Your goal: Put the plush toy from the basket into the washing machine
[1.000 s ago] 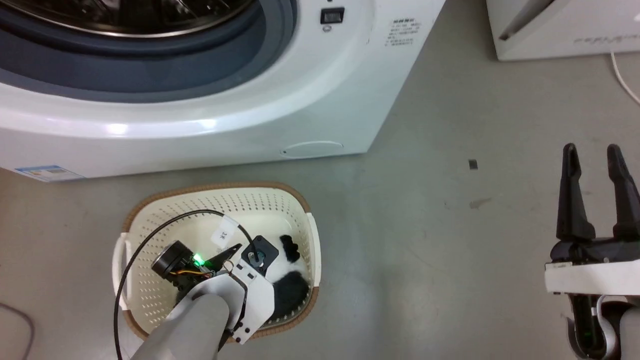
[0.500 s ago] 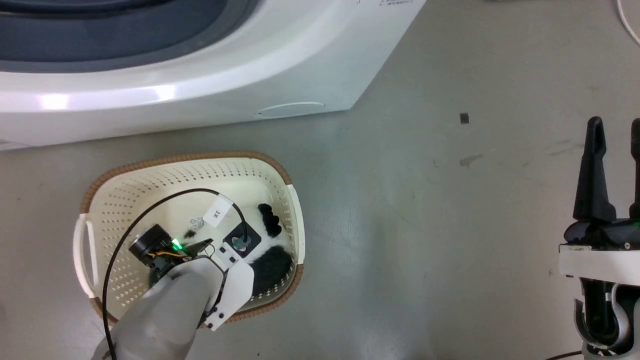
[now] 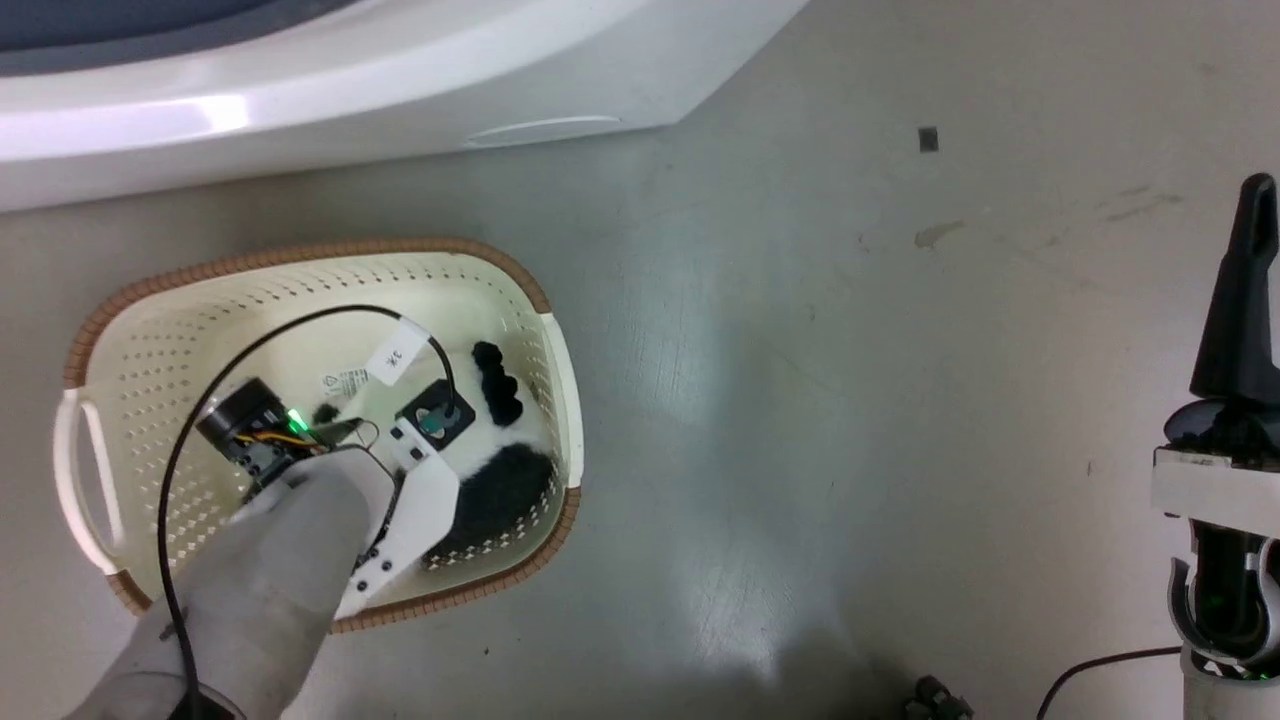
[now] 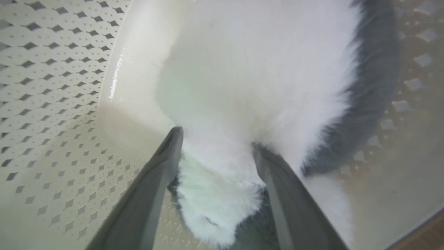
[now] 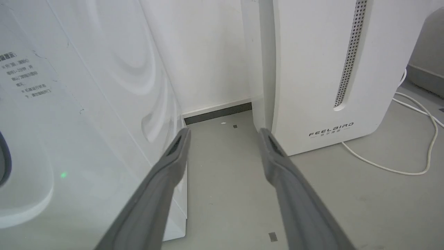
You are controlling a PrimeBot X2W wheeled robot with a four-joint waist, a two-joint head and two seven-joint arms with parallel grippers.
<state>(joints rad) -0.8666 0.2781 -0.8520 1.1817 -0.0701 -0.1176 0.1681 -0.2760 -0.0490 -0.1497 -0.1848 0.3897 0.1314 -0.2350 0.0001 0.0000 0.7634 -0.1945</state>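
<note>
Head view: plush toy at the right end of the basket. Left wrist view: left gripper spread apart, the toy's white fur between its fingers. Right wrist view: right gripper spread apart, holding nothing.

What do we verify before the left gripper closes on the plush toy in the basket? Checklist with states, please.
1. The plush toy sits between the fingers of the left gripper: ok, white fur lies in the gap.
2. The left gripper is open: ok, fingers apart.
3. Its fingertips are off the bottom of the basket: cannot tell, depth is unclear.
4. The right gripper is out of the way: ok, open, above the floor, apart from the basket.
5. The washing machine door is open: cannot tell from these views.
</note>
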